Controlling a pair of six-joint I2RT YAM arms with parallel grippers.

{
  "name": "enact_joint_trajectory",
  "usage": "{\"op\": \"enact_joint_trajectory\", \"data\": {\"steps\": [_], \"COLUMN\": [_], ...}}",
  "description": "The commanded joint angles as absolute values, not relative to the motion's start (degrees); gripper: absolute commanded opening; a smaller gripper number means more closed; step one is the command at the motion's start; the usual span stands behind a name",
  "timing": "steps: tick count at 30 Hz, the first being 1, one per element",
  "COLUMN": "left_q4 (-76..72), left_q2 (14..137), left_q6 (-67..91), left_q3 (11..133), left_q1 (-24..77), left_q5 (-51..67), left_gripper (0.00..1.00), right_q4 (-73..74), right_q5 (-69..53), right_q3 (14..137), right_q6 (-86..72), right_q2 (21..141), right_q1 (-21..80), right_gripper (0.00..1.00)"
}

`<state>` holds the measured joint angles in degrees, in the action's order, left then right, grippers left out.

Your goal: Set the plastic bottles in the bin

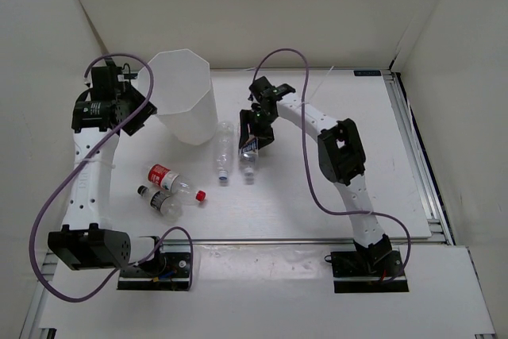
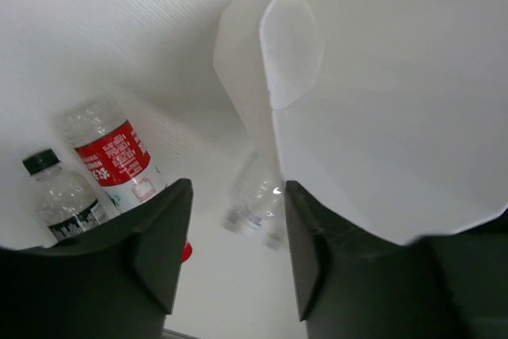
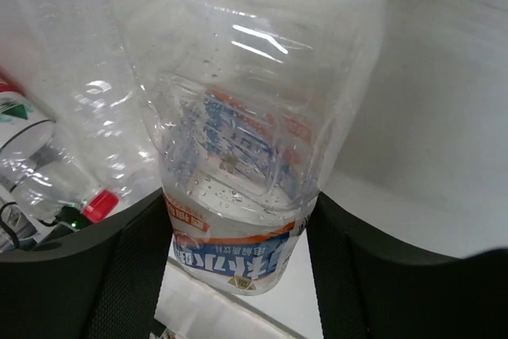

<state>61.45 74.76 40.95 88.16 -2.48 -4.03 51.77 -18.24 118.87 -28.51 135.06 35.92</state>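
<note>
Right fingers [image 3: 365,275] are straddling the blue-white bottle [image 3: 238,196], lying near-to-far, squeeze impossible to tell, while the bin [image 1: 186,109] is waiting to its left beside the spread, empty left fingers [image 2: 159,228].

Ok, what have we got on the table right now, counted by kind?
Plastic bottles: 4 (red-label bottle, black-cap bottle, plain bottle, blue-label bottle)
Bin: 1
Total: 5
</note>
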Motion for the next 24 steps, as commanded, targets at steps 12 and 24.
{"op": "enact_joint_trajectory", "data": {"steps": [12, 24], "left_q4": [60.47, 70.56], "left_q2": [70.41, 63.02], "left_q6": [37.44, 28.84], "left_q3": [92.91, 90.70], "left_q1": [-1.76, -1.76], "left_q5": [-6.68, -1.76], "left_gripper": [0.85, 0.99], "right_q4": [41.95, 8.72], "right_q5": [-17.14, 1.56], "right_q3": [132.19, 141.67], "right_q6": [-34.89, -29.47], "right_q2": [112.51, 120.65], "right_q1": [32.70, 39.10], "right_gripper": [0.14, 0.13]}}
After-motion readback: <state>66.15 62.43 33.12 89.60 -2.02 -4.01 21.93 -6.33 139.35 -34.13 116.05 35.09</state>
